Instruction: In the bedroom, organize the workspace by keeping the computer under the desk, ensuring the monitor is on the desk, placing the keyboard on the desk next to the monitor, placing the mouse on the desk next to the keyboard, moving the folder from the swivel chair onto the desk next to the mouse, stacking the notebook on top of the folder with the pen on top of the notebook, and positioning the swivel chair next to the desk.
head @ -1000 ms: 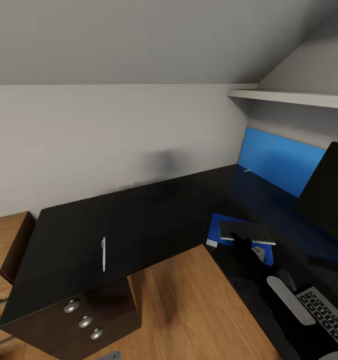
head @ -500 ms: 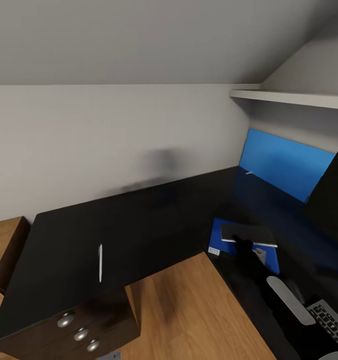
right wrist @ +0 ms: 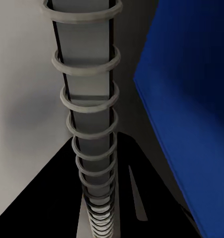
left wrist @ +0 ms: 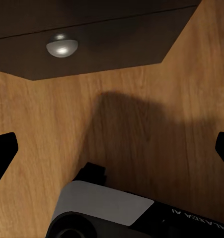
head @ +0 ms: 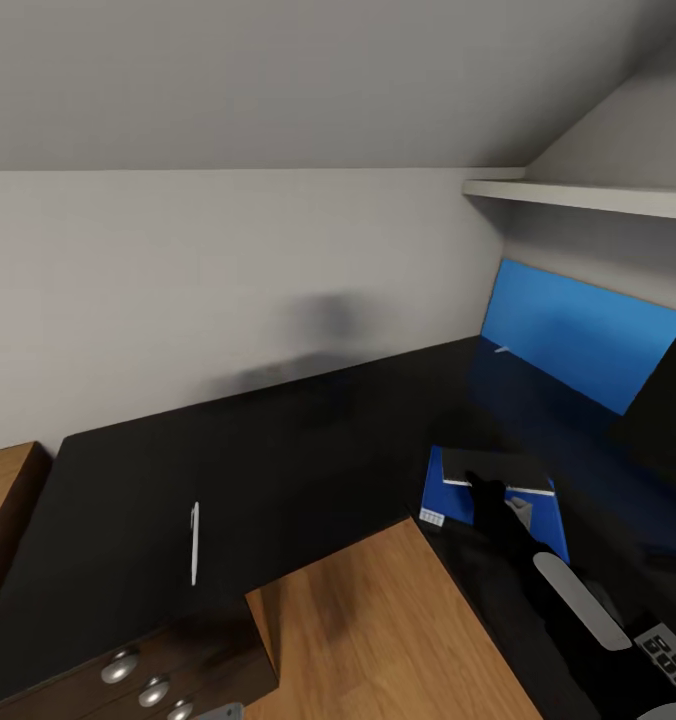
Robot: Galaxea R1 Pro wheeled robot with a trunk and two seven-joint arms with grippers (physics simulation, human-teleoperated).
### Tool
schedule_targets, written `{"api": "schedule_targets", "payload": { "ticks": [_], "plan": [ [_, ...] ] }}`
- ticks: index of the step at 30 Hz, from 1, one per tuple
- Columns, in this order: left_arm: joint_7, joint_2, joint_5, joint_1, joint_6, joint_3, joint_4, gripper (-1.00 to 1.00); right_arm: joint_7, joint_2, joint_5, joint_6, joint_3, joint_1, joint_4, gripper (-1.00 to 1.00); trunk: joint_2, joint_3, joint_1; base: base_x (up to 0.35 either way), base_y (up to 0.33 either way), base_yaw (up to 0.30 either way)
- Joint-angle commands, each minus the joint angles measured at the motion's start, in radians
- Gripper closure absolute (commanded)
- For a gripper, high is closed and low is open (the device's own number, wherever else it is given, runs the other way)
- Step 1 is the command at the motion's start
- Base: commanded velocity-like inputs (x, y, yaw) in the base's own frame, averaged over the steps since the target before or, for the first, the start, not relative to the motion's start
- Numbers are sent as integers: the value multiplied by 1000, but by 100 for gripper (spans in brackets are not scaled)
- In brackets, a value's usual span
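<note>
Desk (head: 278, 450): black L-shaped top; the head view has swung since the earlier frame, so less of its knobbed drawer unit (head: 138, 670) shows.
Pen (head: 194, 543): lying on the desk above the drawer unit, unmoved.
Folder (head: 448, 490): blue, flat at the desk's inner corner.
Notebook (head: 493, 467): over the folder, still pinched at its spiral edge (right wrist: 89, 124) by the right gripper (head: 486, 487).
Keyboard (head: 668, 655): only a corner left in view.
Left gripper (left wrist: 112, 148): fingers spread, above wooden floor beside the desk.
</note>
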Motion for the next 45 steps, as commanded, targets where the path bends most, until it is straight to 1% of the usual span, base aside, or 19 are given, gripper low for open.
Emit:
{"api": "schedule_targets", "payload": {
  "ticks": [1,5,9,11,23,32,34,37,38,40,42,45],
  "plan": [
    [8,1,4,-1,4,-5,-2,-100,2,-1,-11,-3,2,-1,-1,100,-1,-1,0,6,0,0],
    [8,1,4,-1,5,-5,-2,-100,-4,-1,-12,-3,2,-1,0,100,-1,-1,0,2,0,0],
    [8,1,4,-1,5,-5,-2,-100,-39,-1,-14,-3,0,-1,0,100,-1,-1,0,0,0,0],
    [8,1,4,-1,5,-5,-2,-100,-45,-1,-15,-3,0,-1,0,100,-1,-1,0,0,0,0],
    [8,1,4,-1,5,-5,-2,-100,-49,-1,-19,-3,2,-1,0,100,-1,-1,0,0,0,0],
    [8,1,4,-1,5,-5,-2,-100,-45,10,-20,-2,1,-1,-1,100,-1,-1,0,0,0,0],
    [16,-10,-7,-1,16,-16,-13,-100,-36,-1,-7,10,-10,11,10,100,-1,-1,0,0,0,0],
    [14,-27,-7,-1,13,-19,-14,-100,-20,1,12,27,-28,10,26,100,-1,-1,0,0,0,0],
    [13,-33,-7,-1,11,-19,-10,-100,-15,7,18,32,-33,7,26,100,-1,-1,0,0,0,0],
    [10,-44,-8,-1,7,-19,-4,-100,-15,18,29,32,-22,3,29,100,-1,-1,0,0,0,0],
    [8,-51,-11,-1,3,-18,1,-100,-27,30,17,21,-10,-1,36,100,-1,-1,0,0,0,0],
    [8,-53,-11,-1,3,-18,2,-100,-44,32,1,4,0,-2,38,100,-1,-1,0,0,0,0]
  ]
}}
